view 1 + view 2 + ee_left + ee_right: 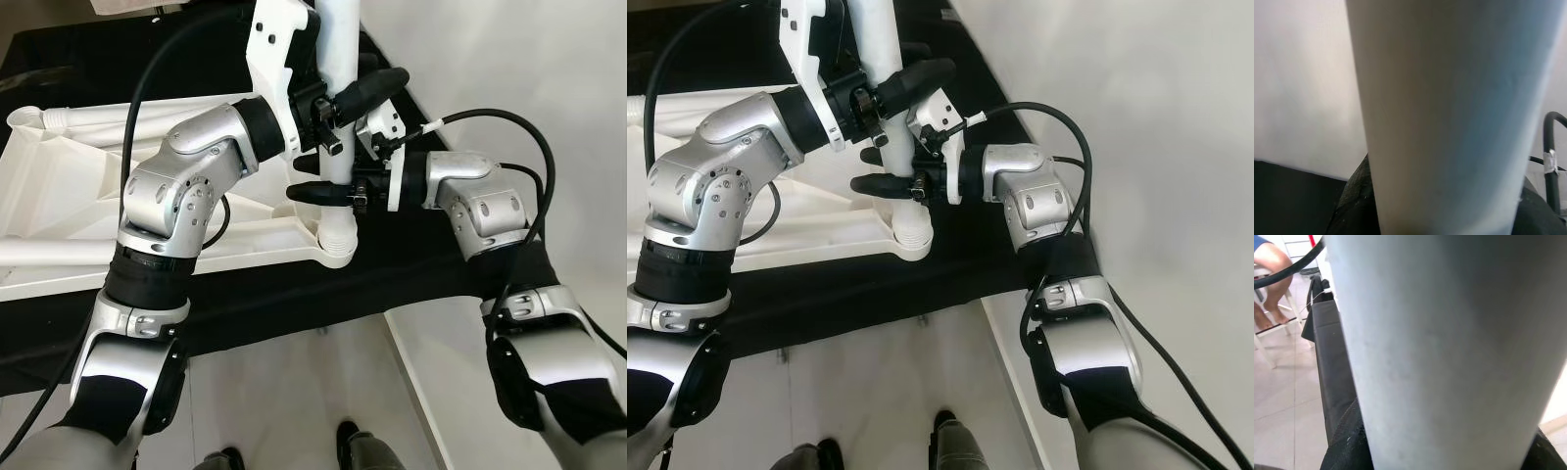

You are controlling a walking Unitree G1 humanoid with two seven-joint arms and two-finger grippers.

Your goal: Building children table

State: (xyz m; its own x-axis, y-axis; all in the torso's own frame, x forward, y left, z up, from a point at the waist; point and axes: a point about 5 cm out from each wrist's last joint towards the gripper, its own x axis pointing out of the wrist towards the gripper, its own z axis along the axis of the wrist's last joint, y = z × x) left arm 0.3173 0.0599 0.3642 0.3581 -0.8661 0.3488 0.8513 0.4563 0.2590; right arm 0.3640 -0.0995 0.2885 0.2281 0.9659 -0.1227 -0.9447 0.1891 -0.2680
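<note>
A white table top (59,186) lies upside down on a black cloth (421,264). A white table leg (338,49) stands upright in the socket (336,245) at the top's near right corner. My left gripper (345,101) is shut on the leg high up, one black finger (377,88) wrapping its front. Lower down, just above the socket, my right gripper (323,178) is shut on the same leg from the right. Both wrist views look close along the leg (1449,117) (1444,347), with dark finger pads at its sides.
Another white leg (98,117) lies on the table top at the back left. A pale wall or panel (509,59) rises on the right. Two dark shoes (348,441) stand on the tiled floor at the bottom. A person's bare legs (1268,264) sit by a chair.
</note>
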